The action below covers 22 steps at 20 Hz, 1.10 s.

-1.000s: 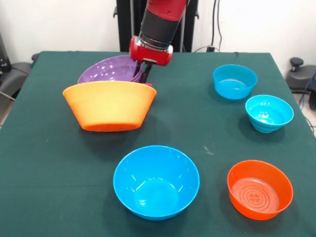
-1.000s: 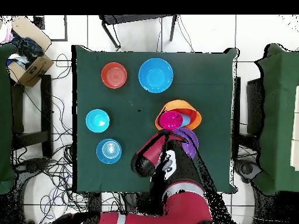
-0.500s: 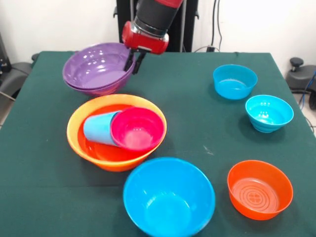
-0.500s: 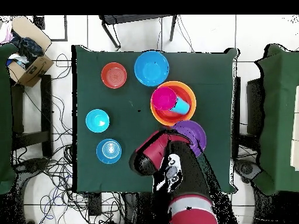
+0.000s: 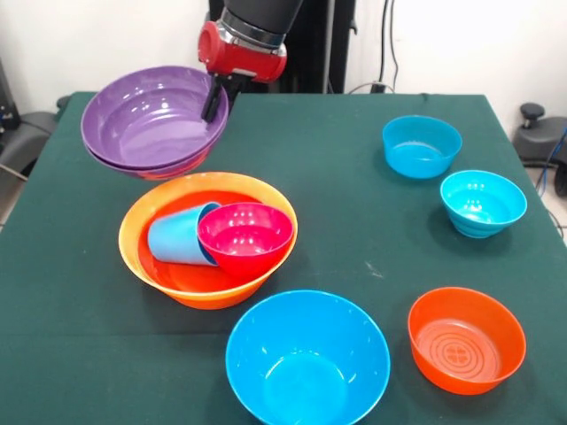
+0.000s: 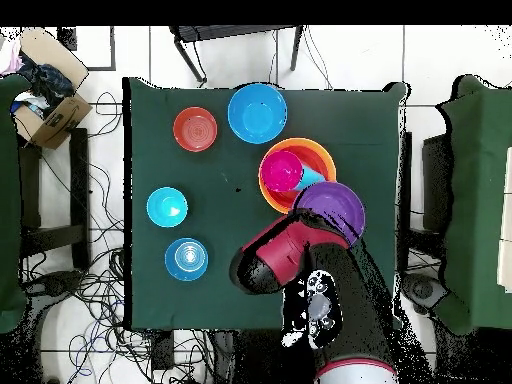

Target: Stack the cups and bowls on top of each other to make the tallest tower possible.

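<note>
My gripper [image 5: 215, 99] is shut on the rim of a stack of nested purple bowls [image 5: 146, 124], held tilted in the air above the table's far left; the stack shows in the overhead view [image 6: 335, 208] too, with the arm [image 6: 290, 262] beside it. Below it the large orange bowl [image 5: 159, 208] sits on the table, holding a light blue cup [image 5: 175, 235] on its side and a magenta bowl [image 5: 245, 235]. In the overhead view the orange bowl [image 6: 316, 154] is partly covered by the purple stack.
A big blue bowl [image 5: 306, 359] sits at the near edge, a red-orange bowl [image 5: 466, 338] at the near right, two cyan bowls [image 5: 483, 202] [image 5: 421, 145] at the right. A cardboard box [image 6: 52, 108] stands off the table.
The purple bowls have risen off the table in my gripper and moved toward the orange bowl. The orange bowl, tipped on edge a second ago, now sits flat. The big blue bowl shifted slightly.
</note>
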Each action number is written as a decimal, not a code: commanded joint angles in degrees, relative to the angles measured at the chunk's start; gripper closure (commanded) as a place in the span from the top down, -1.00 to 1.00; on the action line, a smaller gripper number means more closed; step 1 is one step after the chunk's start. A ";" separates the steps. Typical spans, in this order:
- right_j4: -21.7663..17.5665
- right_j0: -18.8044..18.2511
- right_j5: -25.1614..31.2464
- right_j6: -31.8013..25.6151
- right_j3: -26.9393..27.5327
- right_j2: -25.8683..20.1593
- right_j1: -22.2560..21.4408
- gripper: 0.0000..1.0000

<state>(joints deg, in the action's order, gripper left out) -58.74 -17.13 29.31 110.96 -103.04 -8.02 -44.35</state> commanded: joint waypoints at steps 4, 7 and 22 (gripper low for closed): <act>2.18 0.47 1.05 -7.85 4.82 -7.71 -0.24 -1.00; 1.12 -0.30 -1.97 -6.29 3.85 -7.58 -0.14 -1.00; -2.38 2.73 -8.73 1.20 7.97 -4.25 2.43 -1.00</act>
<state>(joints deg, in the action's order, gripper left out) -57.89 -16.24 24.68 110.49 -99.82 -10.63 -43.20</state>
